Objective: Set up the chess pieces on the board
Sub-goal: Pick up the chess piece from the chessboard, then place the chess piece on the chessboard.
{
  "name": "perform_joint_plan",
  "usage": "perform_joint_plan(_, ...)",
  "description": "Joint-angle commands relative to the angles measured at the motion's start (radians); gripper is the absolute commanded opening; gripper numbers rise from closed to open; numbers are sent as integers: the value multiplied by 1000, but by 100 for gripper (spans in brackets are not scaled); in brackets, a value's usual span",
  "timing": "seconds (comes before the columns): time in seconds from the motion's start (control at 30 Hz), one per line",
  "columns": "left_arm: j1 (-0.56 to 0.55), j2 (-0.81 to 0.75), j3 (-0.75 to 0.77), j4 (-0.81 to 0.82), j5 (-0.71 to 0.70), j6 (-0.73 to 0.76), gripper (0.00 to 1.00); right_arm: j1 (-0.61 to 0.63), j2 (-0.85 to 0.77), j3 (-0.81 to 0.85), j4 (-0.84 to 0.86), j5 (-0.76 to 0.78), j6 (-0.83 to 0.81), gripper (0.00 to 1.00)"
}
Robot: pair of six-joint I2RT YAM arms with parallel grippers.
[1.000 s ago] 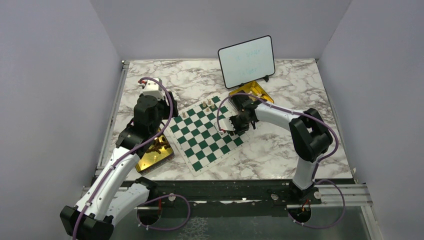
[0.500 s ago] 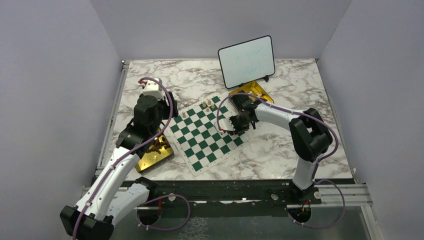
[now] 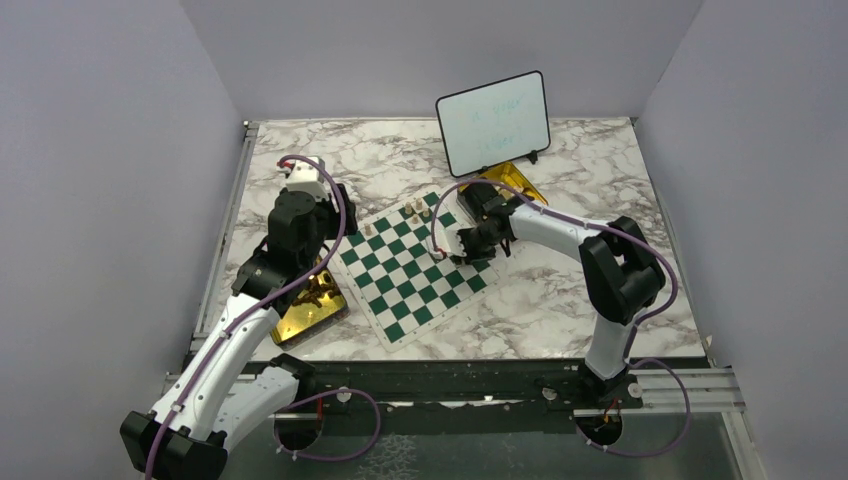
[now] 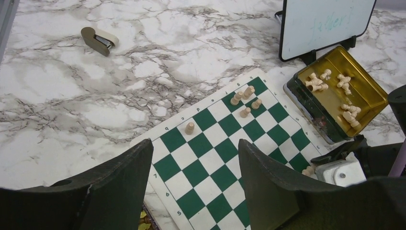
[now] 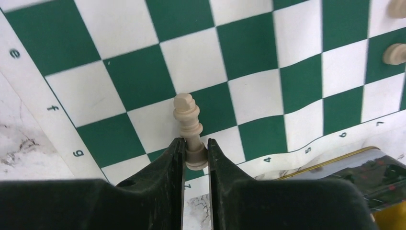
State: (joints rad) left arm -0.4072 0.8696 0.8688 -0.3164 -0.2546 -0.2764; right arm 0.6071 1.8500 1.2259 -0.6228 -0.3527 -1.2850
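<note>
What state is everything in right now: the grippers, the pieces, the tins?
left gripper: open, empty
right gripper: shut on a pale piece, clamped at its base
board: lying flat, mostly bare
placed pieces: few, near one edge
right tin: open, pale pieces loose inside
left tin: open, dark pieces inside
whiteboard: propped upright

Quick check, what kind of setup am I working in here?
Likely a lab robot cell, not a home: plain grey walls box in a marble-look table, with a small whiteboard propped behind the chessboard.
</note>
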Motion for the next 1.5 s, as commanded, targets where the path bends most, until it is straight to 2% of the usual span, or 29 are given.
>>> perform_joint_plan(0.0,-5,-6,-12,14,76,-55,67,4,-47,44,35,-124,115,14)
perform_joint_plan(0.13,-5,-11,-18,12,161,-114,67,2,-109,22,145,-189,228,15)
perform_joint_plan(0.3,-5,-14,-44,10,289,-205,64,2,-179,-3,317,-273,491,16)
perform_joint_plan(0.5,-5,77,-8,12,454,-264,57,2,-282,-125,602,-403,784,16)
perform_joint_plan(0.7,-4,192,44,90,689,-283,52,2,-321,-159,720,-510,991,16)
perform_joint_plan(0.87,-5,253,64,160,838,-269,51,2,-332,-153,713,-543,1044,16)
perform_joint_plan(0.97,-5,273,73,172,869,-267,56,2,-331,-137,668,-550,1041,16)
perform_joint_plan(1.1,-5,297,76,176,881,-258,56,2,-334,-135,668,-567,1049,16)
perform_joint_plan(1.33,-5,340,81,181,906,-253,39,2,-344,-152,723,-574,1094,16)
perform_joint_plan(1.47,-5,343,83,175,899,-254,25,2,-339,-153,717,-565,1096,16)
